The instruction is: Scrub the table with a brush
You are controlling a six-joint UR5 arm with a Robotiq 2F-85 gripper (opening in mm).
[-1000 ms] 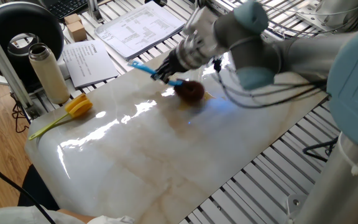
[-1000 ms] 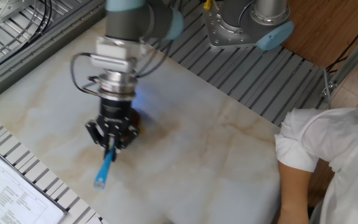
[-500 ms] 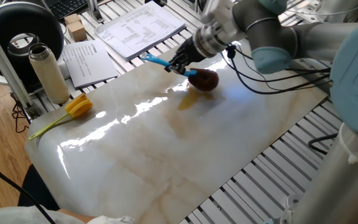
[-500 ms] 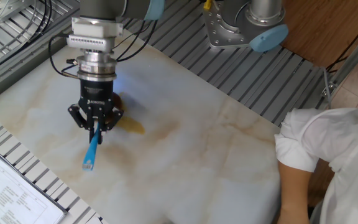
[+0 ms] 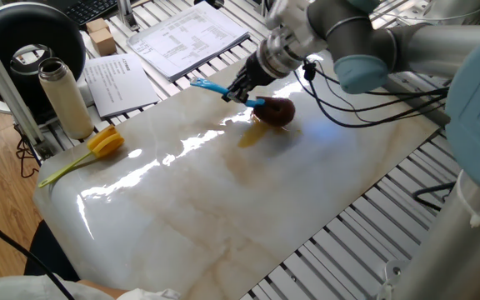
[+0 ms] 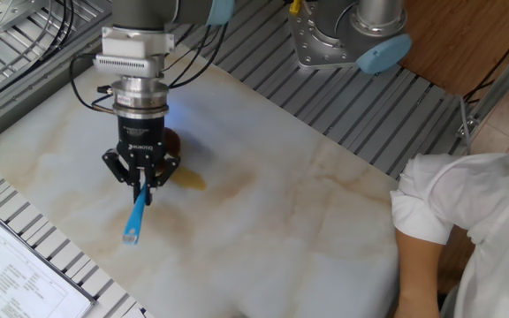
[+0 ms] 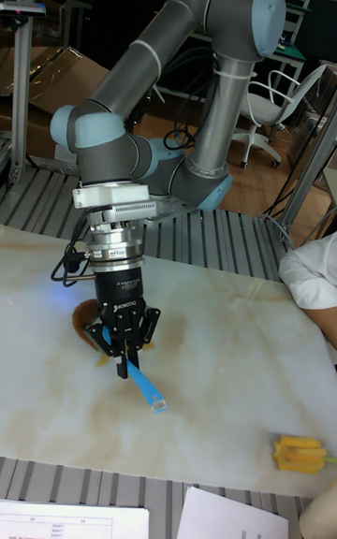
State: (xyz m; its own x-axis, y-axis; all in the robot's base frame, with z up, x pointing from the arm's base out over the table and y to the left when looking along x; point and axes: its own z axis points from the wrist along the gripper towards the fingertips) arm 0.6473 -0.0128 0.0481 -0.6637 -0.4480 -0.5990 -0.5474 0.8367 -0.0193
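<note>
1. The gripper (image 6: 142, 179) is clamped on the brush (image 7: 132, 366). Its fingers hold the blue handle near the head, and the long free end of the handle sticks out toward the table edge with the papers (image 5: 188, 35). This grip is narrow on a thin handle, so I judge the brush could turn or slip between the fingers if the arm pushes sideways with force.

2. The brown head rests on the table (image 6: 307, 221), just beside the amber stain (image 5: 252, 136). In the one fixed view the stain lies a little apart from the head, toward the middle of the slab. If the strokes run at this spot only, the stain may be missed, or the liquid may be spread wider over the glossy surface.

3. If the arm presses too low, the fingertips could touch the slab and scratch it.

4. Farther away lie a yellow sponge brush and a bottle (image 5: 64, 96) near one corner. A long stroke in that direction could push the sponge brush off.

5. A person's sleeve (image 6: 467, 221) is beside the far edge; a wide sweep could come close.
</note>
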